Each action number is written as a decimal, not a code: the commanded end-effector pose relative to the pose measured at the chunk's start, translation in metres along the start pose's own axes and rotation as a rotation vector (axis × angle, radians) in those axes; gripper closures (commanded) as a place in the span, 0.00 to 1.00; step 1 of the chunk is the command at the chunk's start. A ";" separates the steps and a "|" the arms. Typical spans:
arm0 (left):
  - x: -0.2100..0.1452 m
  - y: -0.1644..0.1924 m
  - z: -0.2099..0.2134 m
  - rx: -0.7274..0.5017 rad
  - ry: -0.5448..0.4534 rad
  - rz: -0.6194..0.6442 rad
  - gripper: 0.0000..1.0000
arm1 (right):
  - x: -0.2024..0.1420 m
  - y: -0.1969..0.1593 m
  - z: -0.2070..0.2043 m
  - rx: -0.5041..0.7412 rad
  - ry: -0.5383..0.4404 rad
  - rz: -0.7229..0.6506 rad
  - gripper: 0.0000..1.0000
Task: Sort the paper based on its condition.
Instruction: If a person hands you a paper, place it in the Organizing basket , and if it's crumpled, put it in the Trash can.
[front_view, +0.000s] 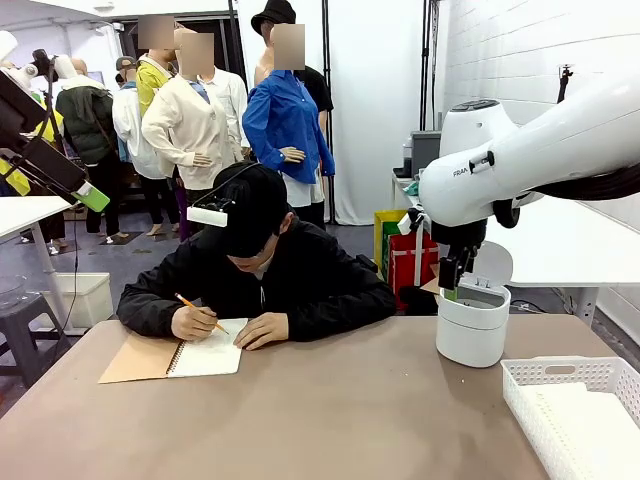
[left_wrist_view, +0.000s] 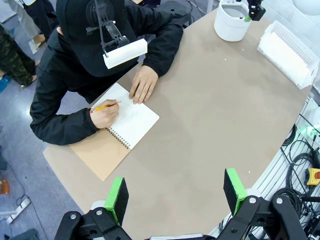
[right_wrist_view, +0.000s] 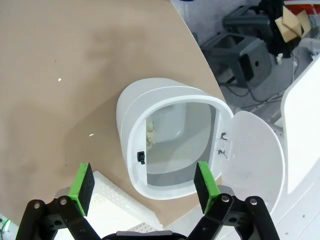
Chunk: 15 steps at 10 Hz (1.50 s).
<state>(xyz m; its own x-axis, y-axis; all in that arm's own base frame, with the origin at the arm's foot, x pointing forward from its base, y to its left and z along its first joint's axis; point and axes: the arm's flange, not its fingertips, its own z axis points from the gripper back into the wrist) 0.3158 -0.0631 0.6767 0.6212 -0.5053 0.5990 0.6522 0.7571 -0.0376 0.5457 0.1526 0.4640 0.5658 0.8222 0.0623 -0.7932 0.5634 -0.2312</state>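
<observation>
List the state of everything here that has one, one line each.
bin: lid swung open
paper: looks crumpled, inside the bin
notebook: open, being written in
pencil: held, tip on the notebook
left gripper: open, empty
right gripper: open, empty, above the bin
basket: upright

Table (front_view: 330, 400) matt, smooth; bin (front_view: 472, 330) smooth white plastic; basket (front_view: 530, 400) perforated plastic; notebook (front_view: 205, 355) paper, tan card cover.

Your right arm (front_view: 560, 140) reaches in from the side, wrist bent down, so your right gripper (right_wrist_view: 144, 180) points straight down with its green pads (right_wrist_view: 82, 182) spread wide. Your left gripper (left_wrist_view: 176, 190) hangs high, tilted downward, jaws equally wide apart.
</observation>
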 end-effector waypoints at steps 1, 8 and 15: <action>0.000 0.000 0.000 0.002 -0.005 0.000 0.00 | 0.004 -0.004 -0.001 -0.020 0.012 -0.010 0.00; 0.000 0.000 0.000 0.002 -0.005 0.000 0.00 | -0.005 0.020 0.018 0.039 -0.013 0.043 0.00; 0.000 0.000 0.000 0.002 -0.005 0.000 0.00 | 0.022 0.098 0.067 0.281 -0.248 0.273 0.00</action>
<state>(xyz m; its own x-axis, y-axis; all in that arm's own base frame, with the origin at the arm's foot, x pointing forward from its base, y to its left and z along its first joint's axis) 0.3158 -0.0631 0.6767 0.6212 -0.5055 0.5988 0.6522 0.7571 -0.0376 0.4647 0.2354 0.5055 0.3402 0.9113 0.2318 -0.9308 0.3614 -0.0547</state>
